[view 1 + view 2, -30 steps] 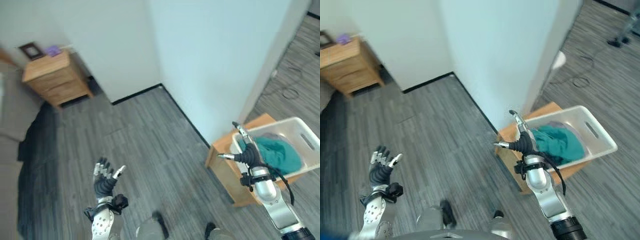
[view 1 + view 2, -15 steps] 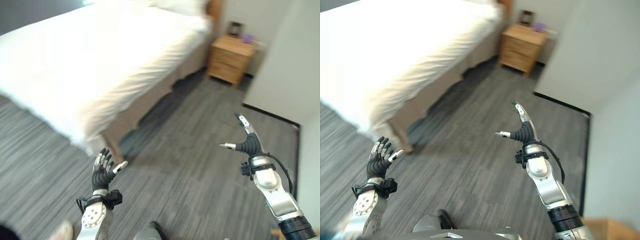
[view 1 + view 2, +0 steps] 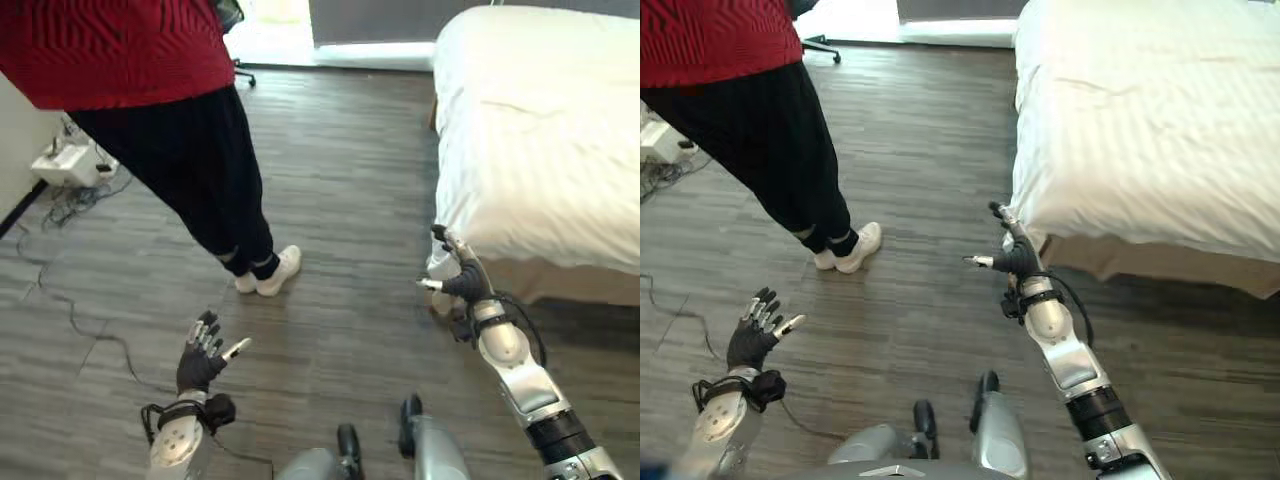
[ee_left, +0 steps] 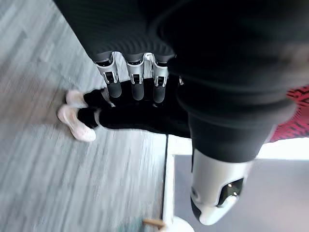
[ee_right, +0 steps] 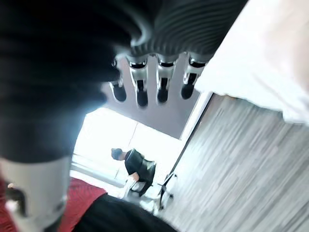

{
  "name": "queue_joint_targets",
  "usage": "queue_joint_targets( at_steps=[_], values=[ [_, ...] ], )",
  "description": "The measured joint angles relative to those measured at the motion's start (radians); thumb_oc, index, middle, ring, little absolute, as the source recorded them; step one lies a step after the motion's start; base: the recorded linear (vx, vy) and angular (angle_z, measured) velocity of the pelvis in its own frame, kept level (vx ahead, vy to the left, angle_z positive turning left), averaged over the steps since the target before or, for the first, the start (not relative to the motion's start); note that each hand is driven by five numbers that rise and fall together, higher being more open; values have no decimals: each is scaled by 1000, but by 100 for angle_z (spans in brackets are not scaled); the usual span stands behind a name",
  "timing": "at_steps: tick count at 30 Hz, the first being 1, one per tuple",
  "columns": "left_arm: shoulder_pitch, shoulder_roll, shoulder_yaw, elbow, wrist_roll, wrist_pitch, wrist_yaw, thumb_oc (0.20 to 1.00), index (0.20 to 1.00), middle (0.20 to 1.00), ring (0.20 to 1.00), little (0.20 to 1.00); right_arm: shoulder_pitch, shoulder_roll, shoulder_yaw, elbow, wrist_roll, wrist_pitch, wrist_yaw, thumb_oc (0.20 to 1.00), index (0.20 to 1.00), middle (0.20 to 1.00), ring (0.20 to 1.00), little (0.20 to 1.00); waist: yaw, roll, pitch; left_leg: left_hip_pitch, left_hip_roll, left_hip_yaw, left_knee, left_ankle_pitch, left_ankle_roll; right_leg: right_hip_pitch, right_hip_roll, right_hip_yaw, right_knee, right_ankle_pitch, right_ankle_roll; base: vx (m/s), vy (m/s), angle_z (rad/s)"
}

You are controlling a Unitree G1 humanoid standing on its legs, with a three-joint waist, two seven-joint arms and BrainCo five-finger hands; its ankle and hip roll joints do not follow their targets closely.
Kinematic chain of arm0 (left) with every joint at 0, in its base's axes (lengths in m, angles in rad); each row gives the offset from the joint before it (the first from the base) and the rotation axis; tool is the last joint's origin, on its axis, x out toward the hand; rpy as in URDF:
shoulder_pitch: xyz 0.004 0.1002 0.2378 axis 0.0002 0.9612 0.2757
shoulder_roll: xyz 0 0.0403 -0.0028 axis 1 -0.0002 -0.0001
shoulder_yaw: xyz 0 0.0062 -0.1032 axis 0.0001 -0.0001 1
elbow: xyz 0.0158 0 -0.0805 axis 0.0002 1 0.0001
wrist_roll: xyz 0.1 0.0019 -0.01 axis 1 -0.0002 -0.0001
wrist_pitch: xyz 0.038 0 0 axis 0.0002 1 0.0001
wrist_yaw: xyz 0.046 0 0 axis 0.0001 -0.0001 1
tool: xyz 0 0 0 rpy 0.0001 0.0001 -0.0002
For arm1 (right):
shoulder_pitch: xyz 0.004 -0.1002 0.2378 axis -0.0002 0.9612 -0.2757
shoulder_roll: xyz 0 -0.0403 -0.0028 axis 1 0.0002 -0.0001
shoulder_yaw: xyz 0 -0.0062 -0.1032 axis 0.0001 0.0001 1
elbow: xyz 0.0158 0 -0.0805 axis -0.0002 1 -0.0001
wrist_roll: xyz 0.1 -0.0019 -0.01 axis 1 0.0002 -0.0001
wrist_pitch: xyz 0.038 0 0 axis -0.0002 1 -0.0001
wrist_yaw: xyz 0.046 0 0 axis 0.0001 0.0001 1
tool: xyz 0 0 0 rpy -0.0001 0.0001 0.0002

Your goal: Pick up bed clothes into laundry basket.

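Here the bed (image 3: 560, 130) stands covered in white bedding (image 3: 1150, 110), which hangs over its near edge down toward the grey wood floor (image 3: 340, 250). The right hand (image 3: 458, 279) is raised just off the bed's near corner, fingers straight and thumb spread, grasping nothing. The left hand (image 3: 203, 357) is well away from the bed, well above the floor, fingers relaxed and empty. A person (image 3: 190, 120) in a red top, dark trousers and white shoes stands on the floor, across from the bed.
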Motion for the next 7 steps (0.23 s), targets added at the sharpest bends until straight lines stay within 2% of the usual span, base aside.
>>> queue_joint_targets(
  at_steps=[1, 3, 5, 6, 7],
  values=[
    [-14, -7, 2, 0, 0, 0, -5, 1000, 1000, 1000, 1000, 1000, -3, 0, -4, -1, 0, 0, 1, 1000, 1000, 1000, 1000, 1000, -7, -1, -2, 10, 15, 23, -5, 0, -4, 22, -4, -3, 32, -35, -5, 176, 13, -103],
    [-19, -8, 2, 4, 1, 0, -20, 1000, 1000, 1000, 1000, 1000, 2, 7, -7, -3, 0, 0, 1, 1000, 1000, 1000, 1000, 1000, -25, -8, -8, 45, 21, 57, -14, -4, -12, 98, -26, 9, -35, -39, -1, 95, -6, -77],
    [-31, -15, -3, 47, 2, 2, -37, 1000, 1000, 1000, 1000, 1000, 36, 3, -9, -5, 0, -1, 2, 1000, 1000, 1000, 1000, 1000, -70, 7, -20, 84, 34, 70, -24, -4, -16, 188, -4, 17, -174, 6, -19, 65, -10, -62],
    [-40, -17, -7, 61, 3, 2, -46, 1000, 1000, 1000, 1000, 1000, 66, -12, -8, -6, 0, 2, 3, 1000, 1000, 1000, 1000, 1000, -83, 22, -29, 106, 47, 62, -24, -18, -40, 233, 17, 36, -245, 37, -30, 76, -10, -66],
    [-46, -18, -7, 65, 4, 3, -52, 1000, 1000, 1000, 1000, 1000, 79, -25, -8, -6, 0, 6, 3, 1000, 1000, 1000, 1000, 1000, -95, 31, -33, 114, 55, 62, -25, -27, -54, 245, 28, 46, -264, 46, -35, 74, -13, -75]
  ],
)
